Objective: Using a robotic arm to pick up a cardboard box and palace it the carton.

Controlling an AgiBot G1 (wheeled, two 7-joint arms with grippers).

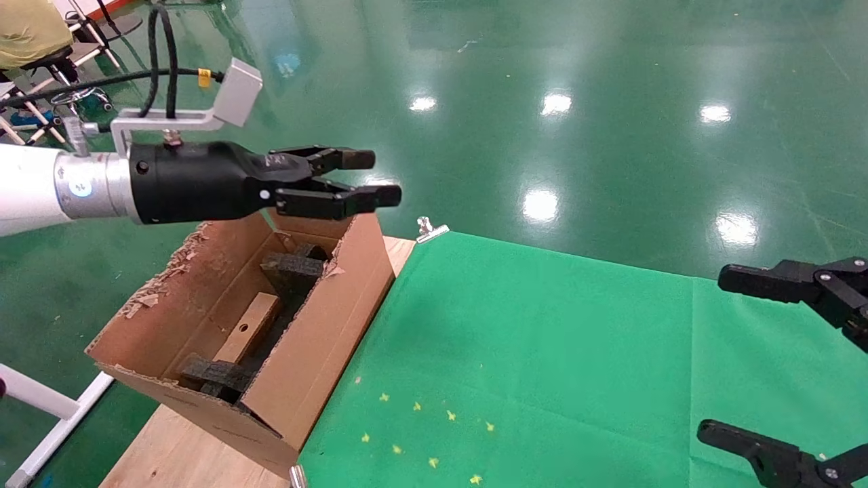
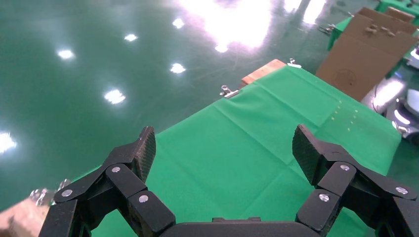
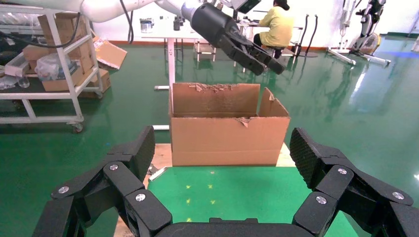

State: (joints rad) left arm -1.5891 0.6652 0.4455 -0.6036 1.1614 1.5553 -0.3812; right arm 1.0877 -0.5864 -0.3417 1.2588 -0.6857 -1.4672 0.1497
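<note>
The left gripper hangs empty above the carton's far end, fingers wide apart. The cardboard box lies inside the carton between black foam blocks. The right gripper sits spread wide, well off from the carton.

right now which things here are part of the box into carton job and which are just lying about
Job:
- cardboard box, lying inside the carton
- carton
- left gripper, above the carton's far end
- right gripper, open, parked over the table

Lying about:
- black foam blocks
- green cloth
- metal clip
</note>
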